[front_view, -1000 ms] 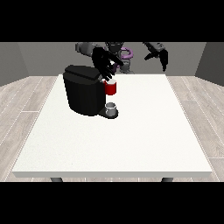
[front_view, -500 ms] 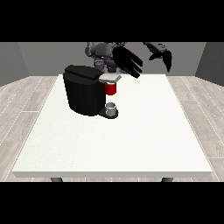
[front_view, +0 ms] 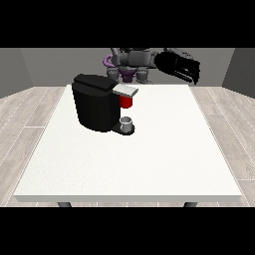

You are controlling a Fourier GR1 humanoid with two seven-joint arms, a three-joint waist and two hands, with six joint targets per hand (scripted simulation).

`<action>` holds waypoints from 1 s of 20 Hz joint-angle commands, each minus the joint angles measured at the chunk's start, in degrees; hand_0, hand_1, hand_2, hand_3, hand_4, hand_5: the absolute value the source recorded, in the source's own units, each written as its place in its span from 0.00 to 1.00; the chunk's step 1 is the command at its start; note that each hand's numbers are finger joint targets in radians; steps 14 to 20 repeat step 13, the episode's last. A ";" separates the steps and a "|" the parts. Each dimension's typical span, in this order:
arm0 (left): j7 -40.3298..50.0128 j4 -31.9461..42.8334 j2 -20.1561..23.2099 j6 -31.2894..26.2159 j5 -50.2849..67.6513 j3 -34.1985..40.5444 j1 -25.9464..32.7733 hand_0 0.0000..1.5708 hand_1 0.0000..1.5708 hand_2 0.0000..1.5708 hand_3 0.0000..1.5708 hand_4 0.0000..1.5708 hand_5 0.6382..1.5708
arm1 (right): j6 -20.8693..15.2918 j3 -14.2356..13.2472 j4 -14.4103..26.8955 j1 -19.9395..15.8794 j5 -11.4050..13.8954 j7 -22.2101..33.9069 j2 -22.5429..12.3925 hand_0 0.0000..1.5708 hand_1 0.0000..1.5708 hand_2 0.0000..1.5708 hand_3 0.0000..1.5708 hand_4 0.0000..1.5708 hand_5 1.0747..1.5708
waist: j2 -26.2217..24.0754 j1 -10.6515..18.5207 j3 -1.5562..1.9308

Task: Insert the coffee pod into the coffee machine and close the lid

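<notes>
Large white square worktop (front_view: 149,164) fills the middle of the front view. Boxy black coffee machine (front_view: 94,107) stands upright at about 10 o'clock from the worktop's centre. Its grey, flat lid (front_view: 125,90) lies level over the brew head, pointing toward 3 o'clock. A red thing at the machine (front_view: 127,102) sits directly under the lid. Below that, a small grey cup-shaped thing (front_view: 127,123) rests on the machine's base plate; cannot tell whether it is the coffee pod.

Robot torso, grey and purple (front_view: 128,63), at 12 o'clock behind the worktop's far edge.

Robot hand at the view's right (front_view: 183,68): black, raised above the far edge at roughly 1 o'clock, well apart from the machine, touching nothing. Fingers look stretched out toward 4 o'clock with nothing between them.

Robot hand at the view's left: no part identifiable in this view.
</notes>
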 commanded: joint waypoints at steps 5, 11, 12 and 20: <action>-1.15 -0.45 0.69 -0.27 0.34 0.50 4.23 0.00 0.00 0.00 0.00 0.22 1.00 | -0.28 2.37 3.43 -0.67 -0.39 -7.61 5.76 0.00 0.00 0.00 0.00 0.00 1.00 | -2.50 -3.25 -0.15; -1.14 0.99 1.79 0.00 2.01 3.39 8.25 0.00 0.00 0.00 0.00 0.17 1.00 | -0.23 7.17 1.54 6.28 -0.73 -14.27 13.84 0.00 0.00 0.00 0.00 0.12 1.00 | -8.55 -10.00 -0.14; -3.22 1.29 2.26 0.14 1.43 3.62 10.75 0.00 0.00 0.00 0.00 0.17 1.00 | 2.03 6.78 2.03 6.41 -1.97 -14.15 13.15 0.00 0.00 0.00 0.00 0.17 1.00 | -9.12 -10.76 -0.14; -0.93 1.69 0.22 1.95 1.56 3.34 9.92 0.00 0.00 0.00 0.00 0.17 1.00 | -1.24 9.17 1.31 9.77 -1.23 -16.36 16.05 0.00 0.00 0.00 0.00 0.17 1.00 | -9.88 -12.25 -0.13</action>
